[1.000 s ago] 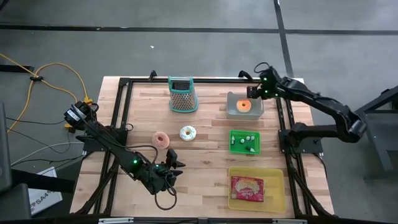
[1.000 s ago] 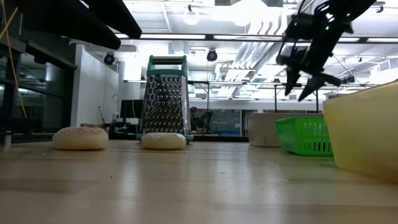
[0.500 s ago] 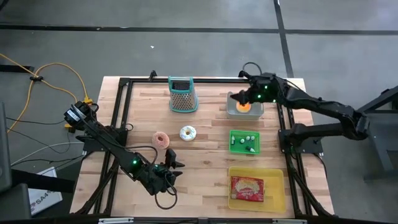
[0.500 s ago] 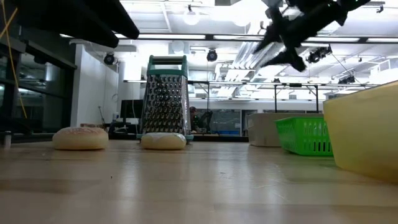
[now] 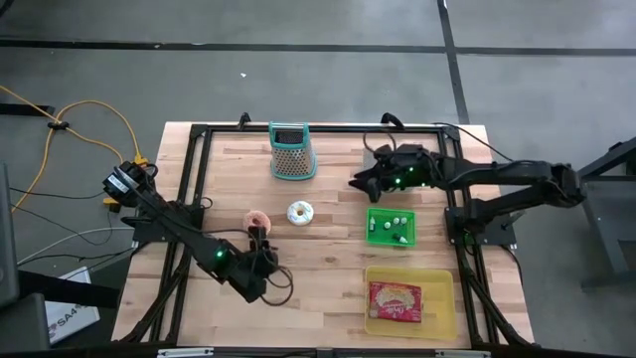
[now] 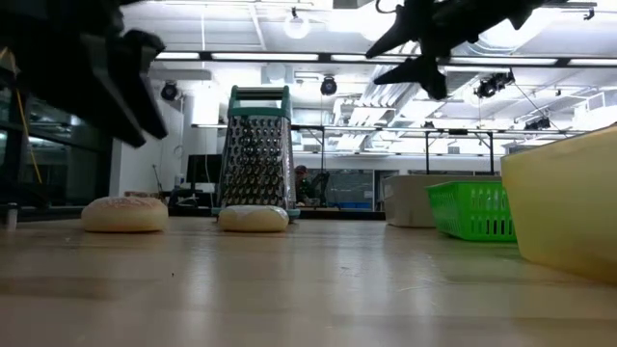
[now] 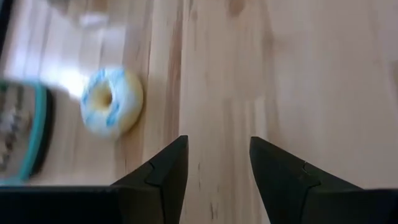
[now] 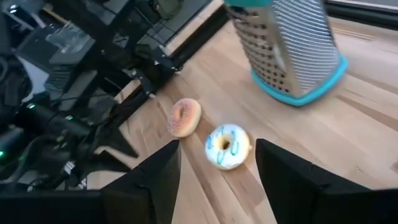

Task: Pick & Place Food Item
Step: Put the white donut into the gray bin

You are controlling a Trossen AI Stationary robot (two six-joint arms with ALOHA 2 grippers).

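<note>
A pink donut and a white donut with blue stripes lie flat on the wooden table, in front of an upright metal grater. My left gripper is open just on the near side of the pink donut. It points slantwise down and toward the far edge, and its wrist view shows the white donut ahead. My right gripper is open and raised above the table, right of the white donut. It faces both donuts. Neither gripper holds anything.
A green basket with small white pieces stands right of centre. Nearer the front is a yellow tray holding a red packet. Black frame rails run along the table's left, right and far edges. Bare wood lies at front centre.
My right gripper has swung from over the far right part of the table toward the left, rising a little and tipping from pointing down to nearly level. My left gripper has rolled about its own line and turned from facing right toward the far edge, nearer the pink donut. Both stay open.
</note>
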